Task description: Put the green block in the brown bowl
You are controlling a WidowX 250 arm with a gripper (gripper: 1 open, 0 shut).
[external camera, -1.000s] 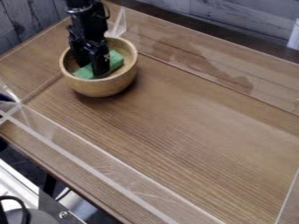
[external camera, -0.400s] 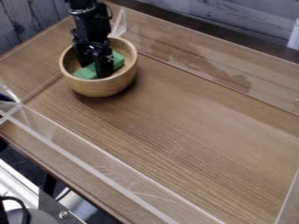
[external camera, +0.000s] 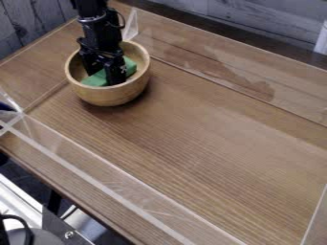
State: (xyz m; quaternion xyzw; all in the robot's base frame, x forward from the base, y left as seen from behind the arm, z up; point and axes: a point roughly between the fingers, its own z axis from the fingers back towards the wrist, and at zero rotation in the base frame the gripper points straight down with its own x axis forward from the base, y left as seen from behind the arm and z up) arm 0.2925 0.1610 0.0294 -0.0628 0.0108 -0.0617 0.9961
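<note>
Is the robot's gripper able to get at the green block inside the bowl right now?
Probably yes. The gripper points straight down into the brown bowl with its jaws open on either side of the green block, and nothing else sits in the way.

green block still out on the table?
No, the green block lies inside the brown bowl, under the open gripper.

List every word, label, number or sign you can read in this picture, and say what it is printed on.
There is no readable text here.
The green block, the brown bowl, the black gripper and the wooden table all show plain surfaces, with no label, brand or number.
</note>
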